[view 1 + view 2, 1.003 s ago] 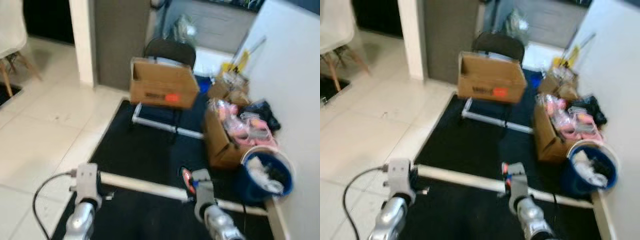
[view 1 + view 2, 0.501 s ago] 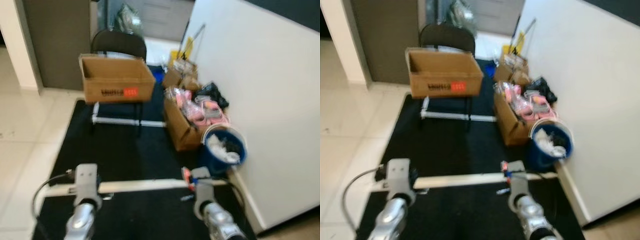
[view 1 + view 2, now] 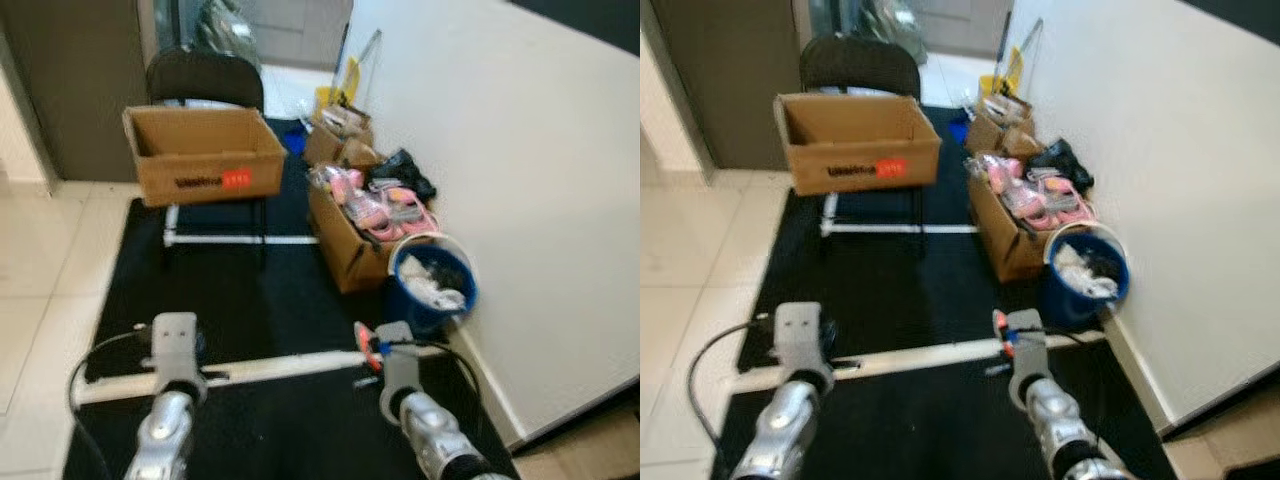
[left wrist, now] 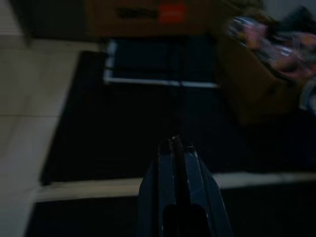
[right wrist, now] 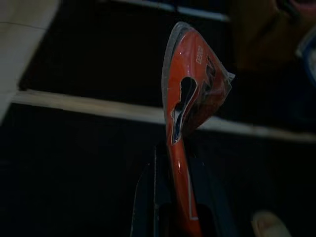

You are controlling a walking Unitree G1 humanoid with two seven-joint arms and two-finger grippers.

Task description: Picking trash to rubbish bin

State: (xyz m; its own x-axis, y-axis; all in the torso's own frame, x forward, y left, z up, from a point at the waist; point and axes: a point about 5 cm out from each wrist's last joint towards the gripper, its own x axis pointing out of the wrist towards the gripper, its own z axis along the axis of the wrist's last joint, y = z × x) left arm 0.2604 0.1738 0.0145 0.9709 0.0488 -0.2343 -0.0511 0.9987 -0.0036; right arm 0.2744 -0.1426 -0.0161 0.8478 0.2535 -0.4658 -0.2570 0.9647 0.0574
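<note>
The right claw (image 5: 174, 163) is closed on an orange wrapper (image 5: 193, 91), near the blue bin (image 3: 432, 286). The left claw (image 4: 176, 148) is pressed together with nothing in it, well apart from the bin. Behind the bin stands a box (image 3: 352, 240).

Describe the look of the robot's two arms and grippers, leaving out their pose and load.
Both arms are silver metal tubes ending in grey, boxy wrist blocks. The left gripper has two long black fingers. A black cable loops from the left wrist. The right gripper has the same black fingers.
</note>
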